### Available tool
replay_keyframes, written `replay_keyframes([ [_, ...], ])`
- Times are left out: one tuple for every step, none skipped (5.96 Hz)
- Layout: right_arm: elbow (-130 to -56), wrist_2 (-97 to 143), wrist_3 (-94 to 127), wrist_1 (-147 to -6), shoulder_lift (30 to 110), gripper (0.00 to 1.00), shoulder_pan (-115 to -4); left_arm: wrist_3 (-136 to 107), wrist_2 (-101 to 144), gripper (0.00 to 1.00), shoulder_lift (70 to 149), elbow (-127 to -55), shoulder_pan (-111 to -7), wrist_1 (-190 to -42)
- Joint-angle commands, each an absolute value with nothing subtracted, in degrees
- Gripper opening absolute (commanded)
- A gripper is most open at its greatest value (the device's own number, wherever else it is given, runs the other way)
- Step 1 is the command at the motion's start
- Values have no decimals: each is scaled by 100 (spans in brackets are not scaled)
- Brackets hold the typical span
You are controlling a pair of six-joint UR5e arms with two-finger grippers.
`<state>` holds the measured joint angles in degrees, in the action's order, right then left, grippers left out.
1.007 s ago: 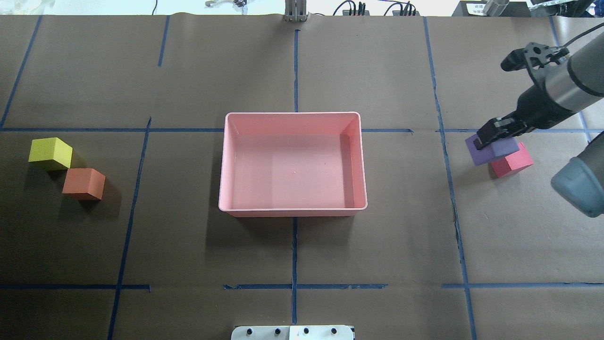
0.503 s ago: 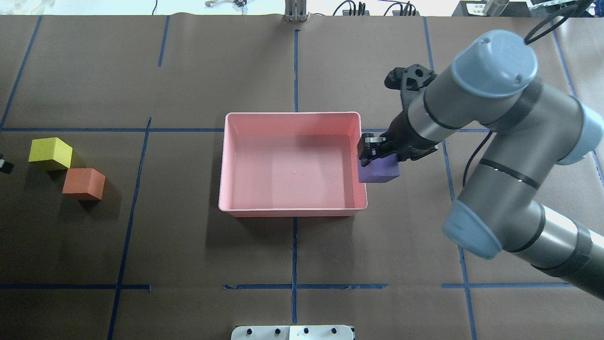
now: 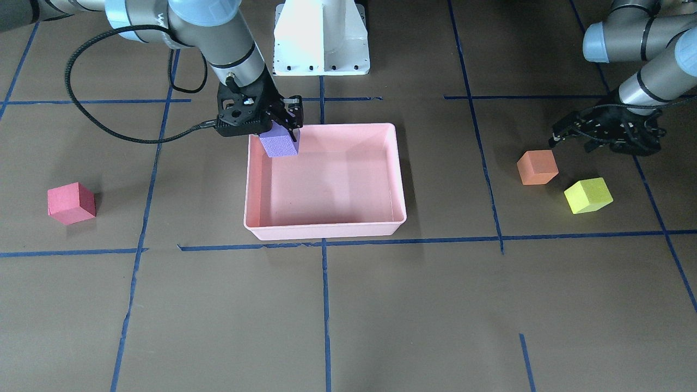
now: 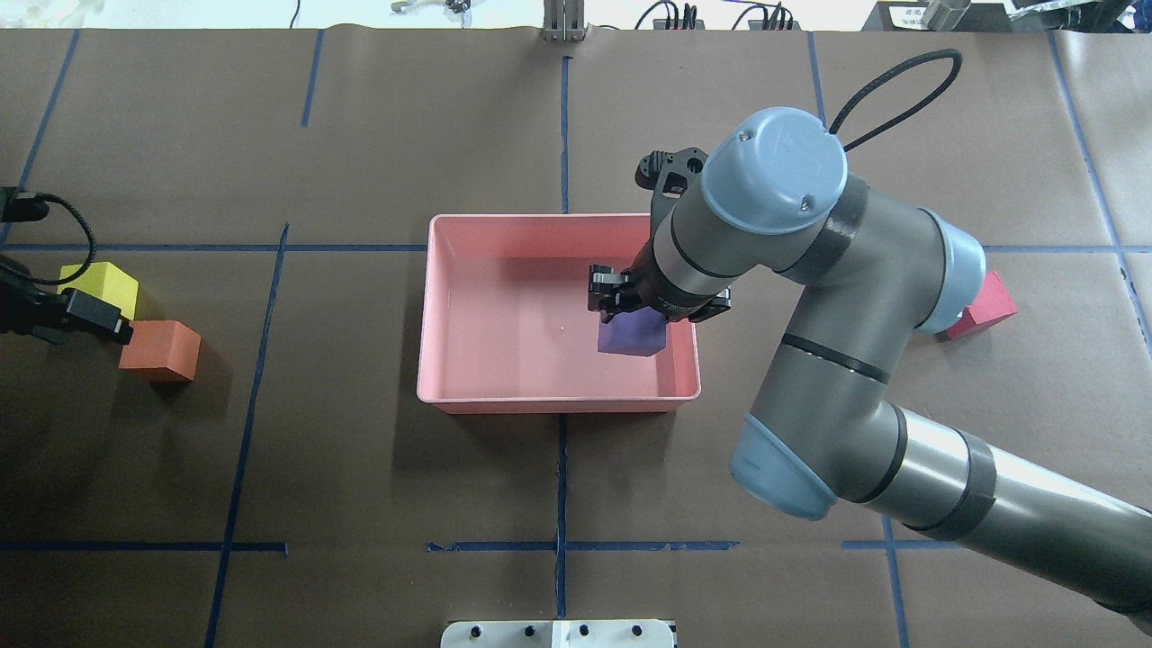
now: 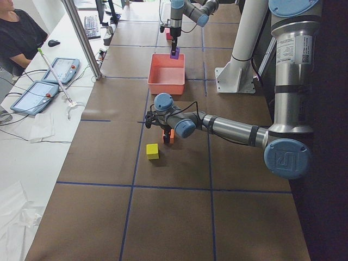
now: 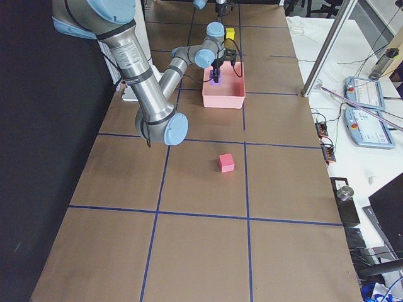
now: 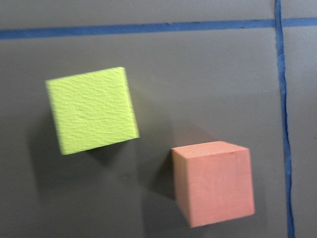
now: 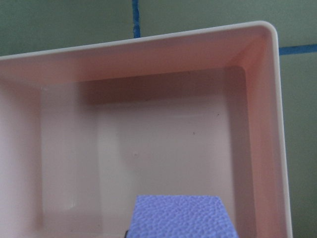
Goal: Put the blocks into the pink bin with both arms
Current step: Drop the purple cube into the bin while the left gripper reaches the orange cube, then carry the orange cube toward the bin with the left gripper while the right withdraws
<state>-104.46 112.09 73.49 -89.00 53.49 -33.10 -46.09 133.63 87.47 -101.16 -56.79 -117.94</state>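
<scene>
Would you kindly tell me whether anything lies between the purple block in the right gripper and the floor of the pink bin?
Nothing visible does. The right gripper holds the purple block above the pink bin, inside its rim, and the right wrist view shows only bare bin floor beneath it.

Right gripper is now over the pink bin, just inside its wall. The purple block is clamped directly under the fingers; 0.5 s ago it hung outside that wall. The red-pink block it sat against is now well behind the hand. Left gripper is newly in overhead view, with the orange block just beside its tip.
</scene>
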Motion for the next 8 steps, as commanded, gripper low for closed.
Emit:
replay_keyframes([
  [-9987, 10961, 7400, -8834, 5204, 64, -3191, -5079, 13193, 100, 8859, -9993, -5363, -11812],
  [-9854, 10934, 7409, -8659, 5186, 100, -3190, -5089, 13027, 100, 8946, -9871, -5248, -11812],
  [-9879, 10934, 7409, -8657, 5229, 100, -3199, -5245, 12817, 100, 9060, -9783, -5108, -11812],
  [-10062, 10968, 7348, -8666, 5447, 100, -3391, -5351, 12597, 100, 9122, -9678, -4889, -11812],
  [-10342, 11064, 7304, -8683, 5754, 100, -3636, -5370, 12308, 100, 9245, -9572, -4748, -11812],
  [-10797, 11118, 7312, -8718, 6288, 100, -3891, -5361, 12270, 42, 9290, -9528, -4737, -11812],
  [-11167, 11283, 7008, -8658, 7024, 100, -4302, -5379, 12278, 4, 9307, -9623, -4737, -11812],
  [-11206, 11407, 6022, -8640, 7431, 100, -4837, -5544, 12322, 0, 9456, -9972, -4746, -11812],
])
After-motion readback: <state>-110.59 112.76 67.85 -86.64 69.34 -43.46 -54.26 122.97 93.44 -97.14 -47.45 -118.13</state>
